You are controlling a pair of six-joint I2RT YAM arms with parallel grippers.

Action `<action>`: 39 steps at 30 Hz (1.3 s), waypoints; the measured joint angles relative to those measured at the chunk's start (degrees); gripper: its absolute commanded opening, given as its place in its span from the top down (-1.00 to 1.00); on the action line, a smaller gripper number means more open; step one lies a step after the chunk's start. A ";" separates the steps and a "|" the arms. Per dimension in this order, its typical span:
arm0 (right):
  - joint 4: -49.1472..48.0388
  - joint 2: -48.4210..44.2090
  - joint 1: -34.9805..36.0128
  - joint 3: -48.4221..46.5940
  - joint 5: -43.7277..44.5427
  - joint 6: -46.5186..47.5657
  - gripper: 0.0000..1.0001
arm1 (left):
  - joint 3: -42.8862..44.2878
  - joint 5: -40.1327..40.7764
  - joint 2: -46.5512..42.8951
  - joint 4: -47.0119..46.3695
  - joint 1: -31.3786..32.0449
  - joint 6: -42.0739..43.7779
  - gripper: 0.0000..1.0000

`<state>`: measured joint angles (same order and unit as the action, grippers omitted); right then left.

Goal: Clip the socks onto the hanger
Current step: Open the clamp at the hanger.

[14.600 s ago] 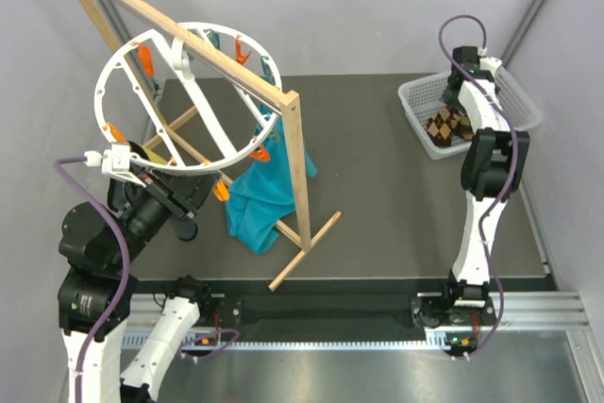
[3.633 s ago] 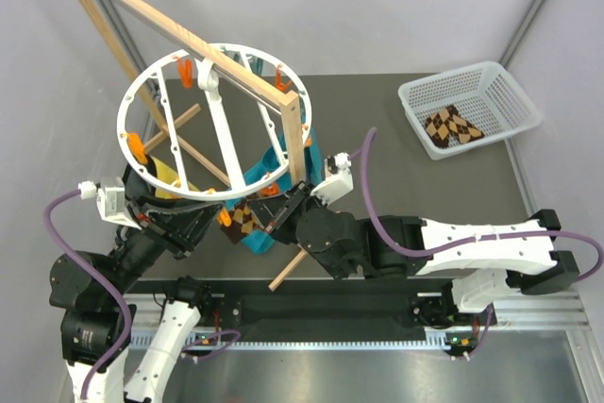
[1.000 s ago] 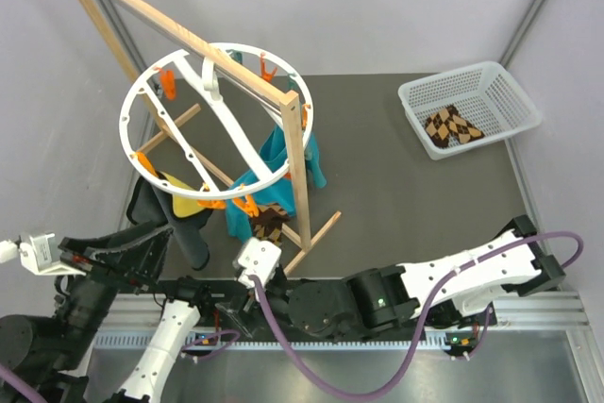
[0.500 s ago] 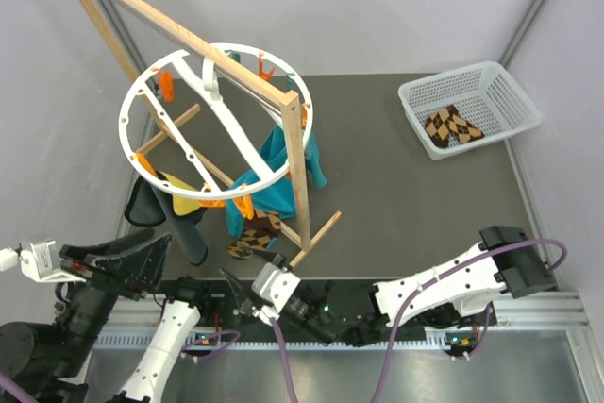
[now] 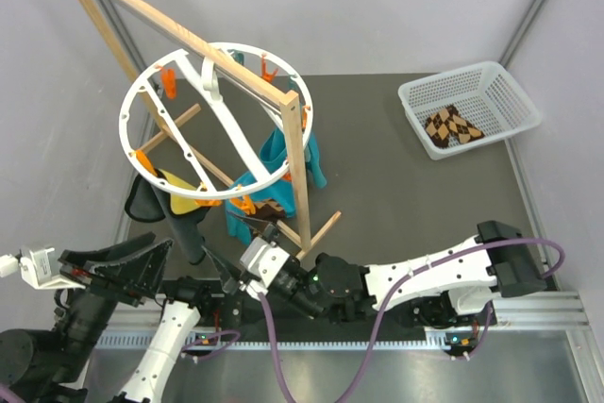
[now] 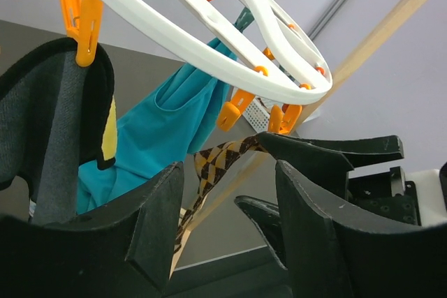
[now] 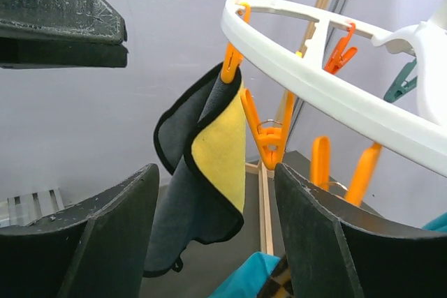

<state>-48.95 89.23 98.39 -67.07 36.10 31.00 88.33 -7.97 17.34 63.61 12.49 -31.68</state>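
While an argyle sock (image 6: 218, 161) dangles from the round plastic hanger (image 6: 202, 33), left pincer (image 6: 227, 172) and right pincer (image 7: 215, 172) gape empty.

Pale grey walls (image 5: 396, 7) enclose a dark, seemingly matte tabletop (image 5: 396, 186).

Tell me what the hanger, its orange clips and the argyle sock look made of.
Hanger: white moulded plastic, glossy, judging by its smooth sheen. Orange clips: smooth plastic, with thin wire loops, probably metal. Argyle sock: soft knitted fabric, matte, draping limply.
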 measured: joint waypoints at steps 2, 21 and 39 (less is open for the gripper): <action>0.61 0.90 -0.61 -0.76 -0.31 -0.02 -0.31 | -0.15 -0.13 0.00 -0.02 0.00 -0.17 -0.19; -2.03 5.29 -4.76 -3.58 1.70 2.47 -0.18 | -0.17 -1.20 0.00 -0.13 0.11 -1.44 -0.19; -2.40 7.08 -6.64 -5.33 2.62 2.38 -0.07 | -0.44 -1.66 0.00 -0.22 0.48 -1.49 -0.19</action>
<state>-51.35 96.31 91.74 -72.40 38.72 33.39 87.90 -9.63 17.34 63.40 12.97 -33.17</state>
